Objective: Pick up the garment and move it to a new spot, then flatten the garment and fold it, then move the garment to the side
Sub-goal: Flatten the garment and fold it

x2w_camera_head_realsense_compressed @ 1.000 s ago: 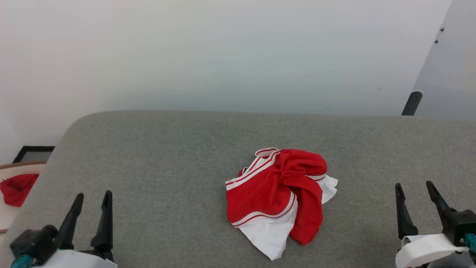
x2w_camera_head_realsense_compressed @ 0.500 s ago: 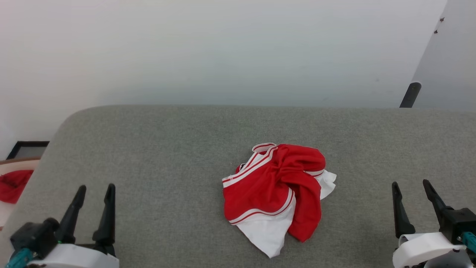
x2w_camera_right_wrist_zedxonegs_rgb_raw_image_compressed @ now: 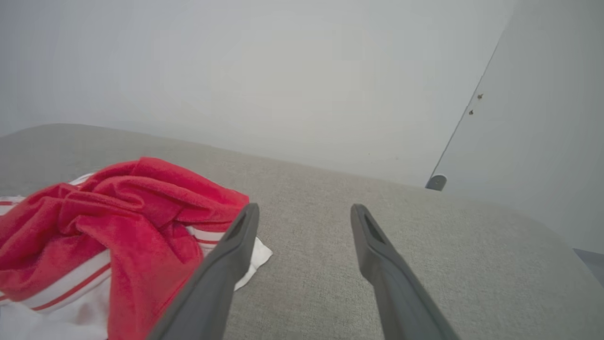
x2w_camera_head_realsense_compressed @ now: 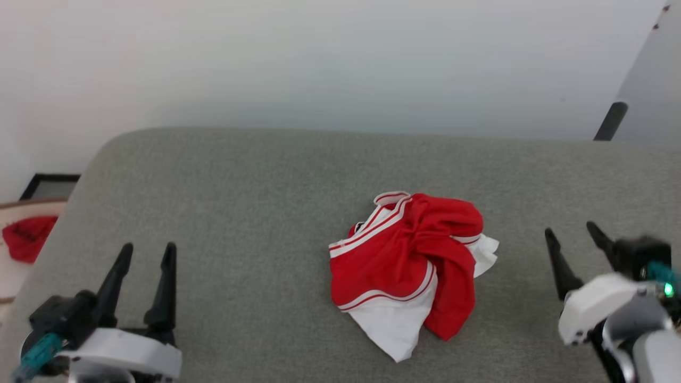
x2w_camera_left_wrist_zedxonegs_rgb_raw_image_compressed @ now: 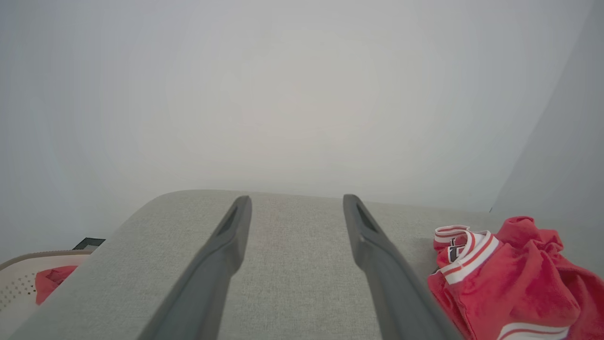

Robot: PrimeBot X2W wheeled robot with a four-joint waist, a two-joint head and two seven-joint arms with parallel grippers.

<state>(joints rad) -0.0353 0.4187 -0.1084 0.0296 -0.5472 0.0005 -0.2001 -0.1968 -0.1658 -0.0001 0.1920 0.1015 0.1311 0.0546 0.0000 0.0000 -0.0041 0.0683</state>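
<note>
1. Red and white, the garment [x2w_camera_head_realsense_compressed: 407, 266] lies crumpled in a heap near the middle of the grey padded surface [x2w_camera_head_realsense_compressed: 239, 181].
2. The left gripper [x2w_camera_head_realsense_compressed: 149, 246] hovers over the near left of that surface, jaws spread wide and empty, well apart from the heap.
3. The right gripper [x2w_camera_head_realsense_compressed: 569, 229] stands near the heap's right side, likewise wide open with nothing in it.
4. The step in hand looks like the first pickup. I'd bring the right fingers down over a raised red fold, pinch several layers, and lift straight up so nothing drags.
5. Avoid catching only the thin white edge [x2w_camera_head_realsense_compressed: 391, 330]; one layer may slip free.
6. A scrap of black lettering [x2w_camera_left_wrist_zedxonegs_rgb_raw_image_compressed: 453, 250] shows among the folds in the left wrist view, too crumpled to read. No brand or label is legible.
</note>
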